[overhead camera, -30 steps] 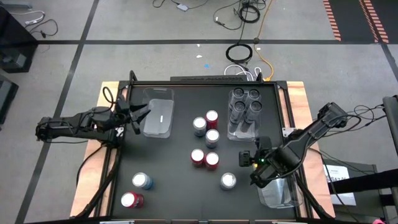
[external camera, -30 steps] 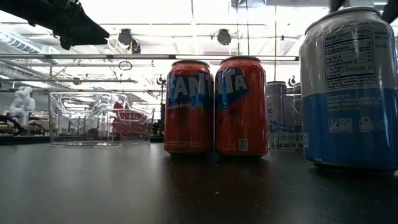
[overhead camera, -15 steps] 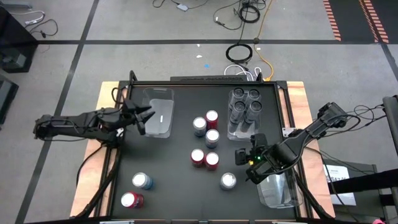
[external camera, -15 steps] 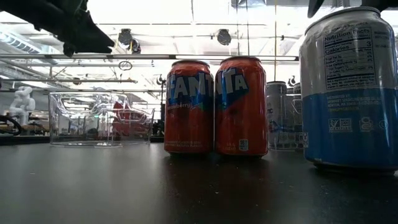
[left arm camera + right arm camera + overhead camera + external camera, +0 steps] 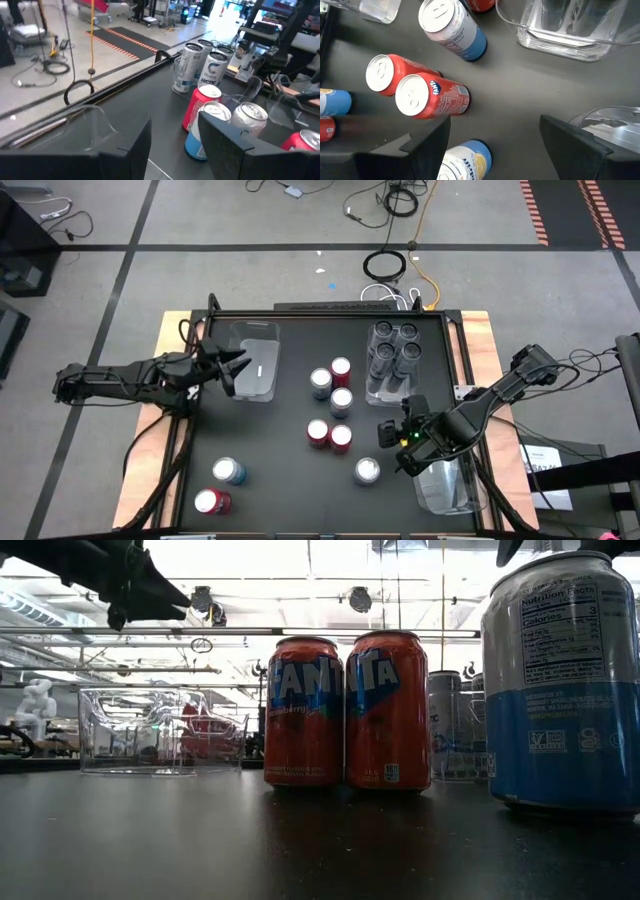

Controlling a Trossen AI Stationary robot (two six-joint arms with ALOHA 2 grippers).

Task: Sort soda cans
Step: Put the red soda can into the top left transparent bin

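Right now the right gripper (image 5: 392, 442) hovers with its fingers spread wide and empty, just beside a blue-and-silver can (image 5: 367, 471) that stands toward the table's front edge, right of centre. In the right wrist view that can's top (image 5: 462, 162) sits between the two dark fingers, low in the gap, with a pair of red cans (image 5: 415, 92) close by. The likely slip is a finger coming down on the rim instead of past it, which would tip the can toward the red pair (image 5: 330, 435) or roll it off to the front edge. Another risk lies just behind the gripper: the empty clear tray (image 5: 445, 485) at the front right corner sits near the arm, and a wide swing could shove it.

The left gripper (image 5: 232, 366) hangs over the near rim of another clear tray (image 5: 255, 360) toward the back left, fingers partly open and holding nothing; a drop from there could knock that tray. Four dark grey cans (image 5: 394, 347) already stand in a tray near the back edge. Three more cans (image 5: 333, 385) cluster mid-table, and a blue can (image 5: 229, 471) and a red can (image 5: 211, 502) wait at the front left corner, so sorting looks early
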